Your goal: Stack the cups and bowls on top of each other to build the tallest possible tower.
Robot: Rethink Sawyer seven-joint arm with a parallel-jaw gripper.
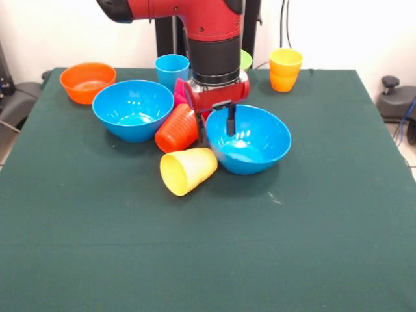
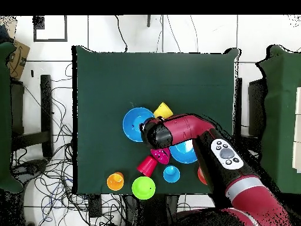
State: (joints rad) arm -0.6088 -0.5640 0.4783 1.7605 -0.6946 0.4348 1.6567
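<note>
My gripper [image 1: 216, 127] hangs open over the near-left rim of the right blue bowl [image 1: 250, 140]. One finger [image 1: 231, 120] is inside the bowl and the other is outside, beside a red-orange cup [image 1: 177, 129] that lies on its side. A pale yellow cup [image 1: 187, 170] lies tipped in front of them. Another blue bowl [image 1: 133, 109] sits to the left, with an orange bowl [image 1: 84, 81] and a light blue cup [image 1: 172, 68] behind it. A yellow-orange cup [image 1: 285, 69] stands at the back right. In the overhead view the arm covers the gripper, next to a blue bowl [image 2: 137, 123] and the yellow cup [image 2: 163, 110].
A lime-green bowl [image 2: 143, 188] and a pink-red cup [image 2: 160, 155] sit near the robot's edge of the green table [image 1: 208, 260]; in the front view the arm largely hides them. Cables lie on the floor around the table.
</note>
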